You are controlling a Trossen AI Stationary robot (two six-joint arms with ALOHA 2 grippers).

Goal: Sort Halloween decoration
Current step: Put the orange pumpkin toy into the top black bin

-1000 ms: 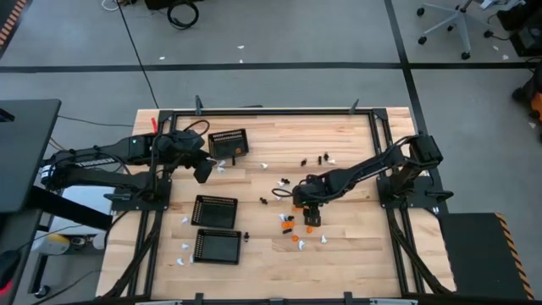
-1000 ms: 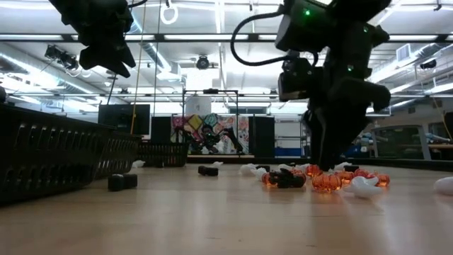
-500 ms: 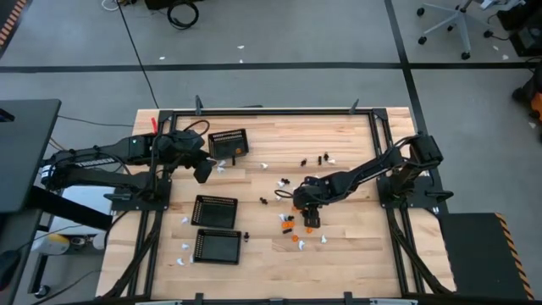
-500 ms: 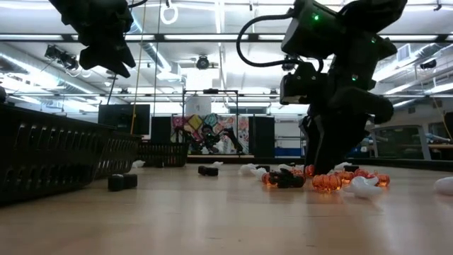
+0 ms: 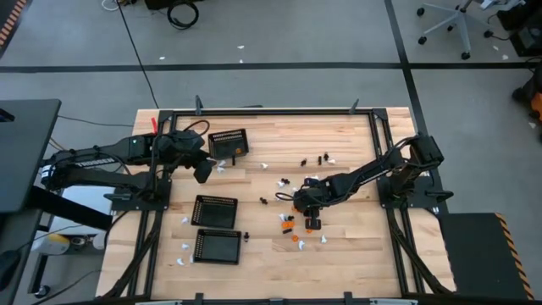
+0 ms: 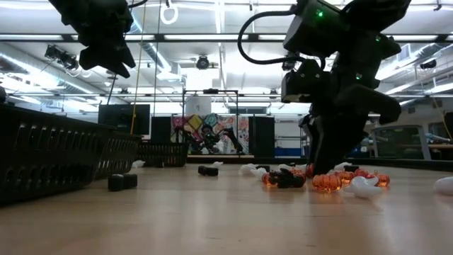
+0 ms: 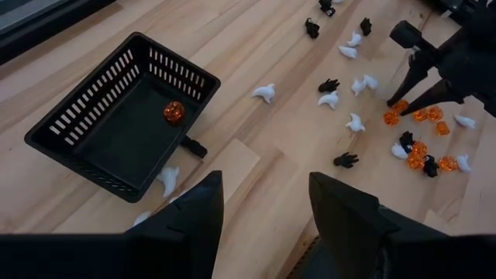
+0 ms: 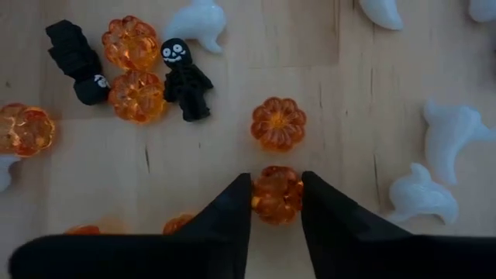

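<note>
Right pincer: reaching down to the bench, fingers pressing both sides of an orange pumpkin amid the scattered Halloween decoration of orange, white and black pieces at mid-bench. Left pincer: hanging wide and empty beside the far basket, which is holding one orange piece.

Three baskets toward nine o'clock, loose pieces toward three.

One basket sits at eleven o'clock, two baskets side by side toward eight; scattered toy pieces lie around the table centre, toward four o'clock.
</note>
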